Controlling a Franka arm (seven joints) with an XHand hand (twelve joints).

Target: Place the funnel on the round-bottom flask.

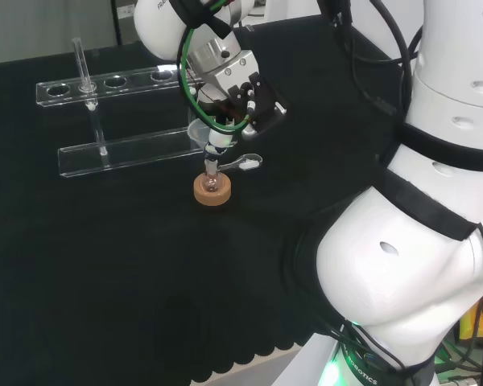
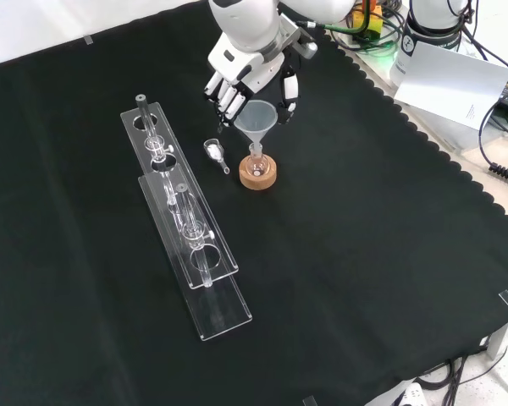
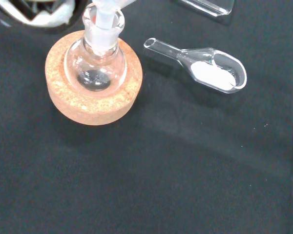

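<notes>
Cork stand (image 3: 93, 100) holds flask (image 3: 95, 68); scoop (image 3: 205, 68) just beside, apart.

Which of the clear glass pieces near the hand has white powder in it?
The small glass scoop lying flat on the cloth beside the cork ring; the round-bottom flask stands upright on that ring.

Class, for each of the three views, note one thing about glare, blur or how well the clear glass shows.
Head view: the flask and funnel are both still visible under the hand. Front view: even light, and the funnel reads clearly under the hand. Wrist view: the flask and cork ring are sharp, while a white part of the hand at the edge is blurred.
</notes>
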